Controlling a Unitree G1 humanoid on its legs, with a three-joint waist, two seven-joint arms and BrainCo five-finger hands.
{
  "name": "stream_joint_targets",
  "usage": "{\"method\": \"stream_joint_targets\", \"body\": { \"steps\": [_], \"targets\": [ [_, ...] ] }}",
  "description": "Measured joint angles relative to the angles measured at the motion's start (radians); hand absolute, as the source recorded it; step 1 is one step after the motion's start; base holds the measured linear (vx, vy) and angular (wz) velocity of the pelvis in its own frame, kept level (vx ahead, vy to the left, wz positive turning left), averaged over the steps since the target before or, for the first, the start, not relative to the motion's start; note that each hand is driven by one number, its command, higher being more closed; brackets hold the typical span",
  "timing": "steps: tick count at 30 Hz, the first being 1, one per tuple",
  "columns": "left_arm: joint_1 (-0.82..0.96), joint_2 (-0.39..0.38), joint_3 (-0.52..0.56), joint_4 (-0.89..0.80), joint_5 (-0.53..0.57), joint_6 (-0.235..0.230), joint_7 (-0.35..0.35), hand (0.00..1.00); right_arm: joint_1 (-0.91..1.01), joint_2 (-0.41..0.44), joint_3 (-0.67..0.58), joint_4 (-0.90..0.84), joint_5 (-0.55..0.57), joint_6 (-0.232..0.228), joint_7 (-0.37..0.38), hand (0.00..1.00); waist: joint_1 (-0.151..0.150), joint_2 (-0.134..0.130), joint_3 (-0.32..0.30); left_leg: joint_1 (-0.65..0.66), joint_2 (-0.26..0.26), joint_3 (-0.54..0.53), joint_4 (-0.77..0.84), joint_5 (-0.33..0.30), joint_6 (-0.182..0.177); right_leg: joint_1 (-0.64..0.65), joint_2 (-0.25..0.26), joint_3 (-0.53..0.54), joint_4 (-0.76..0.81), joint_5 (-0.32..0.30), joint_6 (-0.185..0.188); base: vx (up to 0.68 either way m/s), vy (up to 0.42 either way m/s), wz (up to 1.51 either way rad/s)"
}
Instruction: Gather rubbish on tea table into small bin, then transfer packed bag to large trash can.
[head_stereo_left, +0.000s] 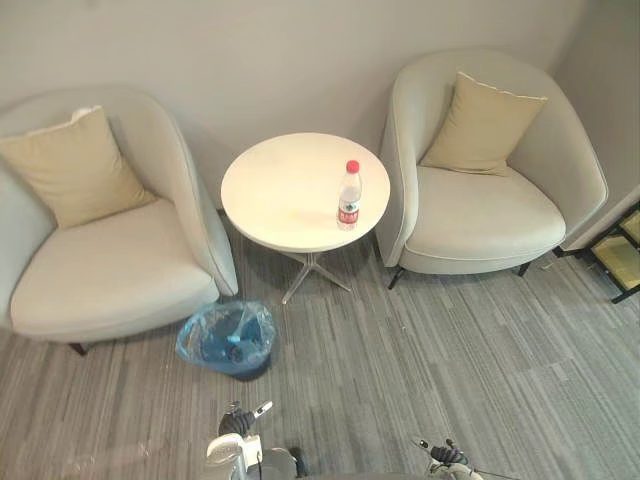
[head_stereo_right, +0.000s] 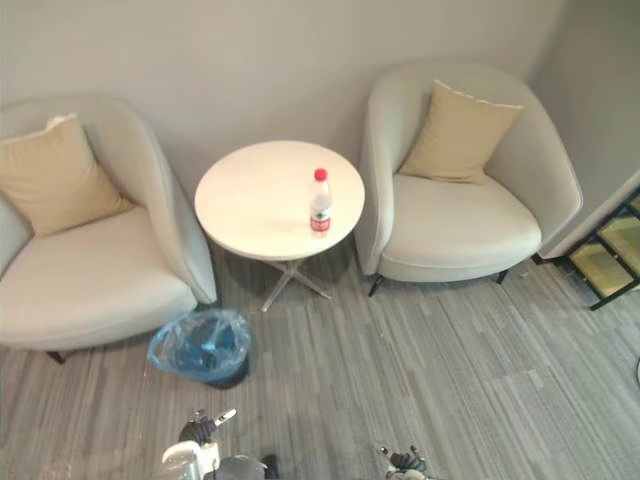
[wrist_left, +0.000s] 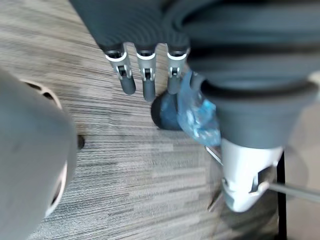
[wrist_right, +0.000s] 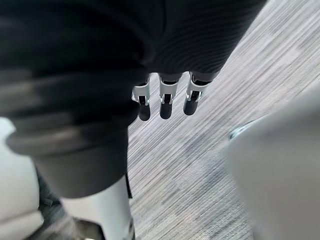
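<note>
Left hand (wrist_left: 143, 80) and right hand (wrist_right: 166, 100) hang low, fingers relaxed, empty. Bottle (head_stereo_left: 348, 195) upright on tea table (head_stereo_left: 280, 190): best gripped mid-body, then carried to small bin (head_stereo_left: 228, 338).

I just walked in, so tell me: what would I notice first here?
A clear plastic bottle with a red cap stands upright on the round white tea table, between two cream armchairs. On the grey floor in front of the left one sits a small bin lined with a blue plastic bag.
</note>
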Motion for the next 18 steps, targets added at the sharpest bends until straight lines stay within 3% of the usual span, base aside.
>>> {"method": "stream_joint_targets", "body": {
  "steps": [3,6,7,8,9,10,12,13,14,15,18],
  "targets": [
    [-0.005,-0.007,0.001,0.017,0.002,0.003,0.0,0.0,-0.002,0.006,0.002,-0.017,0.0,-0.005,0.001,0.0,-0.005,-0.005,0.005,0.101,0.008,-0.019,-0.067,-0.001,-0.002,-0.058,-0.001,-0.078,-0.058,-0.049,-0.053,0.35,-0.05,0.22],
    [-0.005,-0.02,0.009,0.018,0.007,0.002,0.0,0.0,-0.013,0.007,0.003,-0.017,-0.001,-0.007,0.003,0.0,-0.018,-0.005,0.009,0.145,0.036,-0.06,-0.094,-0.004,-0.007,-0.077,0.021,-0.106,-0.335,-0.024,-0.091,0.36,-0.199,0.53],
    [-0.003,-0.02,0.012,0.016,0.017,0.0,0.0,0.0,-0.013,0.007,0.005,-0.011,-0.001,-0.007,0.003,0.0,-0.018,-0.01,0.008,0.16,0.042,-0.092,-0.098,-0.023,-0.04,-0.069,0.05,-0.059,-0.503,0.057,-0.105,0.31,-0.226,0.35],
    [-0.002,-0.018,0.017,0.017,0.021,-0.001,0.0,0.0,-0.013,0.008,0.006,-0.006,0.001,-0.007,0.004,0.0,-0.018,-0.019,0.006,0.163,0.038,-0.107,-0.098,-0.03,-0.053,-0.062,0.056,-0.039,-0.53,0.126,-0.107,0.39,-0.255,0.28],
    [-0.011,-0.041,0.046,0.035,0.022,-0.001,0.0,0.0,-0.029,-0.011,0.002,0.011,0.0,-0.009,0.007,0.0,-0.017,0.028,0.009,0.178,0.078,-0.149,-0.093,-0.036,-0.068,-0.038,0.097,-0.045,-0.514,0.109,-0.133,0.37,-0.242,0.03],
    [-0.01,-0.062,0.06,0.036,0.022,-0.002,0.0,0.0,-0.041,-0.022,-0.001,0.022,0.0,-0.008,0.008,0.0,-0.013,0.044,0.009,0.172,0.096,-0.18,-0.07,-0.028,-0.077,-0.04,0.105,-0.063,-0.502,0.076,-0.147,0.43,-0.28,0.08],
    [-0.011,-0.067,0.047,0.038,0.026,0.001,-0.001,0.0,-0.045,-0.025,-0.003,0.026,0.001,-0.008,0.007,0.0,-0.018,0.058,0.003,0.142,0.11,-0.21,-0.003,0.001,-0.095,-0.022,0.106,-0.084,-0.487,0.038,-0.165,0.33,-0.253,0.26],
    [-0.014,-0.066,0.044,0.038,0.041,0.002,-0.002,0.0,-0.042,-0.025,-0.004,0.027,0.001,-0.008,0.006,0.0,-0.025,0.052,0.008,0.107,0.126,-0.223,0.077,0.009,-0.104,0.004,0.105,-0.108,-0.506,0.029,-0.173,0.3,-0.245,0.62],
    [-0.025,-0.065,0.045,0.034,0.042,0.002,0.0,0.0,-0.036,-0.022,-0.003,0.026,0.002,-0.008,0.005,0.0,-0.03,0.051,0.012,0.034,0.148,-0.242,0.244,0.045,-0.121,0.063,0.103,-0.138,-0.548,0.023,-0.181,0.33,-0.271,0.82],
    [-0.026,-0.062,0.042,0.017,0.042,0.002,-0.001,0.0,-0.03,-0.016,0.001,0.027,0.002,-0.007,0.0,0.0,-0.025,0.032,0.025,-0.046,0.177,-0.237,0.416,0.058,-0.125,0.122,0.099,-0.163,-0.588,0.02,-0.187,0.25,-0.196,0.68],
    [-0.023,-0.061,0.023,-0.007,0.042,-0.004,0.0,0.0,-0.034,-0.014,0.008,0.029,0.004,-0.007,-0.003,0.0,-0.011,0.028,0.029,-0.115,0.195,-0.178,0.498,0.043,-0.125,0.204,0.096,-0.185,-0.644,0.02,-0.194,0.17,-0.085,0.15]
  ]
}}
